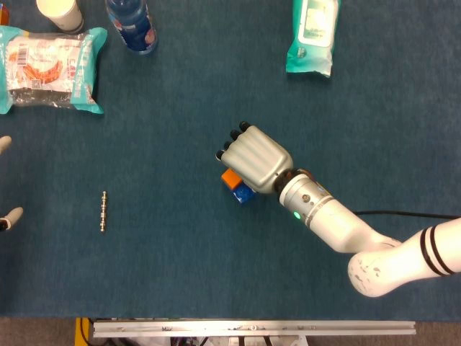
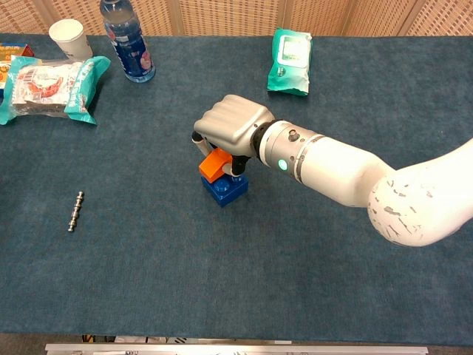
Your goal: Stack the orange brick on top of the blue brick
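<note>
The right hand (image 2: 230,133), a grey-shelled hand on a white arm, grips the small orange plastic brick (image 2: 214,165) with its fingers curled down around it. The orange brick sits against the top of the blue studded plastic brick (image 2: 228,189), offset toward the blue brick's left edge and a little tilted, so it overhangs that side; I cannot tell whether the studs have seated. From the head view the hand covers most of both bricks, leaving only an orange corner (image 1: 230,177) and a sliver of blue (image 1: 243,194) showing beneath it.

Both bricks are near the middle of the dark blue cloth-covered bench (image 2: 222,281). Nothing crowds them. A short beaded metal rod (image 2: 75,211) lies well apart to the left. Along the far edge are a white paper cup (image 2: 67,36), a clear plastic bottle with a blue label (image 2: 126,46), and a teal-edged snack packet with red and white print (image 2: 50,83), all at the far left corner. A green pack of wet wipes (image 2: 289,62) lies at the far side behind the arm, well clear of the hand.

Of the left hand (image 1: 7,180) only pale fingertips (image 1: 13,215) show at the left border of the head view; they are apart, and nothing is visible between them, though most of the hand is out of frame.
</note>
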{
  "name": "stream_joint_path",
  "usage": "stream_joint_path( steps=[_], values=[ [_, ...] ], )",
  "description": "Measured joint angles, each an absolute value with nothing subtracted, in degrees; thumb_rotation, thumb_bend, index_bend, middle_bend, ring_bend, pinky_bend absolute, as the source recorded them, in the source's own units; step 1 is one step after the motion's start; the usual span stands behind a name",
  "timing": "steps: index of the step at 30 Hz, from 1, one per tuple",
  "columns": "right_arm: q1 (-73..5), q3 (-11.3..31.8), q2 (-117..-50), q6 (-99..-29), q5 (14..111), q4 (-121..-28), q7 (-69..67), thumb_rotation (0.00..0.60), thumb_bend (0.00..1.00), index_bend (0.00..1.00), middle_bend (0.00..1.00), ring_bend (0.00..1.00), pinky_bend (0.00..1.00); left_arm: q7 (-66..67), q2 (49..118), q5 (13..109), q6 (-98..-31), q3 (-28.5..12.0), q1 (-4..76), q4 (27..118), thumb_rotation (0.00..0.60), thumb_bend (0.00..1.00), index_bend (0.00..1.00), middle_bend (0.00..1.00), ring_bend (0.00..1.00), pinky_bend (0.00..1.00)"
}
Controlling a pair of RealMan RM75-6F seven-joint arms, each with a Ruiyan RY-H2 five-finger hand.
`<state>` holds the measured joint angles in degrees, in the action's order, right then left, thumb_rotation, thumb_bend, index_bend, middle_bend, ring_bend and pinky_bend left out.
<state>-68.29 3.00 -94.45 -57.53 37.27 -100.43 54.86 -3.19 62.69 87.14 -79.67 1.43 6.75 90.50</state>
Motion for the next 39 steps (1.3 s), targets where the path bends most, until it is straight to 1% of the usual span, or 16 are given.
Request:
stream_joint_path(
  steps=[10, 39],
  values=[
    [-69.2, 2.7, -95.1, -58.4, 36.0, -100.0, 56.7, 0.600, 0.37, 0.57, 0.55, 0.31, 0.27, -3.9, 62.8, 87.1, -79.8, 1.5, 6.6, 89.8, 0.600, 0.15, 0.10, 0.11, 0.16, 0.10],
    [-70.0, 1.7, -96.3, -57.3, 35.1, -98.1, 57.0, 0.600, 0.37, 0.57, 0.55, 0.31, 0.26, -4.4, 63.0, 87.0, -79.7, 1.5, 6.2, 89.0, 0.600, 0.15, 0.10, 0.11, 0.16, 0.10]
  ],
)
